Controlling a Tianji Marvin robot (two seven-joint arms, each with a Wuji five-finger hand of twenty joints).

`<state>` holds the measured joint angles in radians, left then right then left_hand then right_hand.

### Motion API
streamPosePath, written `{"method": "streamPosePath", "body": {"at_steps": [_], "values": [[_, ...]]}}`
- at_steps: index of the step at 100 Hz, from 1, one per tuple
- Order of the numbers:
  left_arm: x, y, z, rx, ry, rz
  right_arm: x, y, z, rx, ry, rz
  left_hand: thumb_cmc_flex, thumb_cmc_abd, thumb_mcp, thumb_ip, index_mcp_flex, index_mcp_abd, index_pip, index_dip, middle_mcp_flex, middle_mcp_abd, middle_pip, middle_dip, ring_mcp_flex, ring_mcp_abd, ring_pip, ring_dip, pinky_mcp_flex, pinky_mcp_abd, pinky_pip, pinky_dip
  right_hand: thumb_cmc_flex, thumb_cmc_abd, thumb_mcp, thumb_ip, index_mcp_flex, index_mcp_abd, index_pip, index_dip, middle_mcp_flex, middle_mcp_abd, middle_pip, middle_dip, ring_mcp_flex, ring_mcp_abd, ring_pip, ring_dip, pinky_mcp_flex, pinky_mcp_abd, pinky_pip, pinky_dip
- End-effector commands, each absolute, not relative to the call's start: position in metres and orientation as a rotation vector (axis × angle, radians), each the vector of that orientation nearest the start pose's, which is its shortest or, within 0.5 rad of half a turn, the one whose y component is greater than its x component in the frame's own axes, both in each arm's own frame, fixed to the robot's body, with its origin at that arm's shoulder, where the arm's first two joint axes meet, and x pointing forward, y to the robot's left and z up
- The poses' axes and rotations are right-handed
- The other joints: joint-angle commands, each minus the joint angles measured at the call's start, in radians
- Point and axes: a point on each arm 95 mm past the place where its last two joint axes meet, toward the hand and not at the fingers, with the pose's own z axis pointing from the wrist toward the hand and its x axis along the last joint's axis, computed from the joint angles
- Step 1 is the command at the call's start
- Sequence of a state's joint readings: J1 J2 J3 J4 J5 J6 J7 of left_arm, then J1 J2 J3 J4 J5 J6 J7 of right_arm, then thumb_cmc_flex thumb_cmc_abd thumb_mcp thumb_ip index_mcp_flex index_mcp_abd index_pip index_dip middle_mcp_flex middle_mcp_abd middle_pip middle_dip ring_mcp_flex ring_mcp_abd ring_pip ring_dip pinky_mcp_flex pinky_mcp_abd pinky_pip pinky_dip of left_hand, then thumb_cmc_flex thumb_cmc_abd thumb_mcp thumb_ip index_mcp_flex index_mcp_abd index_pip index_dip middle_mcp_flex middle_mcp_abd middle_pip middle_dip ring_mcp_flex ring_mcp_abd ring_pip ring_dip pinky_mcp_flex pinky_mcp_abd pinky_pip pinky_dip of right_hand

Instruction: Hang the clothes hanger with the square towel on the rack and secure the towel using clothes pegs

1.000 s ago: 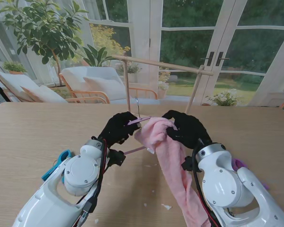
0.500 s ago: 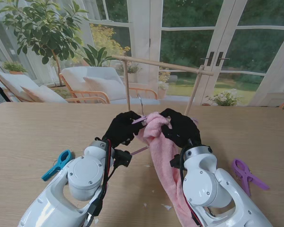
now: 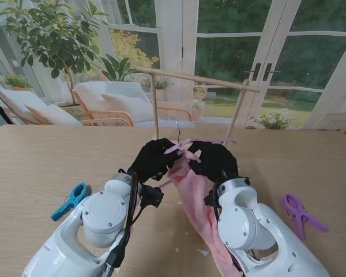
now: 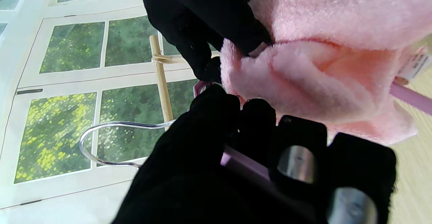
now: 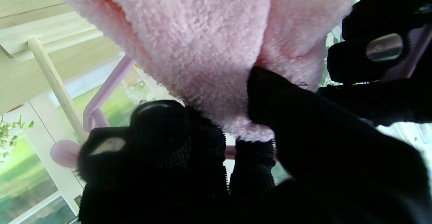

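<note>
Pink terry towel [image 3: 196, 199] hangs over the lilac hanger [image 3: 185, 143], which I have lifted off the counter [image 3: 40, 161] in my left hand, just nearer to me than the wooden rack [image 3: 199, 79]. My left hand [image 3: 153, 160] has its fingers [image 4: 216, 116] wrapped around the hanger's left arm; the left wrist view shows the lilac bar running through that grip and the metal hook [image 4: 101, 143] free in the air. My right hand [image 3: 214, 159] is clenched on a bunched fold of the towel, just under the hanger's right arm. A blue peg [image 3: 70, 200] lies on the counter to my left, a purple peg [image 3: 301, 214] to my right, both well apart from the hands.
</note>
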<state>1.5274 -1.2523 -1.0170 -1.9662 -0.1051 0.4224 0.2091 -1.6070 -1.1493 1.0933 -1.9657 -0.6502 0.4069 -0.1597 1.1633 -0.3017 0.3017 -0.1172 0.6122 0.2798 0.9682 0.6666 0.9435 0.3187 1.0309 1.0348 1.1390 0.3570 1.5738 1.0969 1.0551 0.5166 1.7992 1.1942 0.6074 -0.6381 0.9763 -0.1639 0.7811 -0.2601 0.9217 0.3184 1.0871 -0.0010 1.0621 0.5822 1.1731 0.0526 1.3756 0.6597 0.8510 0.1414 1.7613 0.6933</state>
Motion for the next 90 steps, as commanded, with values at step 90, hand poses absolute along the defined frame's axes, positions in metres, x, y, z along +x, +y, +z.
{"method": "streamPosePath", "body": {"at_steps": [90], "values": [[0.364, -0.137, -0.221, -2.368, 0.657, -2.150, 0.338, 0.059, -0.225, 1.406, 1.060, 1.734, 0.081, 0.039, -0.036, 0.034, 0.008, -0.030, 0.075, 0.016, -0.009, 0.023, 0.027, 0.012, 0.072, 0.052, 0.065, -0.010, 0.029, -0.134, 0.295, 0.075, -0.355, 0.174, -0.368, 0.099, -0.271, 0.189, -0.384, 0.063, -0.387, -0.005, -0.270, -0.169, -0.373, 0.051, -0.495, -0.126, -0.289, 0.008, -0.353, -0.026]]}}
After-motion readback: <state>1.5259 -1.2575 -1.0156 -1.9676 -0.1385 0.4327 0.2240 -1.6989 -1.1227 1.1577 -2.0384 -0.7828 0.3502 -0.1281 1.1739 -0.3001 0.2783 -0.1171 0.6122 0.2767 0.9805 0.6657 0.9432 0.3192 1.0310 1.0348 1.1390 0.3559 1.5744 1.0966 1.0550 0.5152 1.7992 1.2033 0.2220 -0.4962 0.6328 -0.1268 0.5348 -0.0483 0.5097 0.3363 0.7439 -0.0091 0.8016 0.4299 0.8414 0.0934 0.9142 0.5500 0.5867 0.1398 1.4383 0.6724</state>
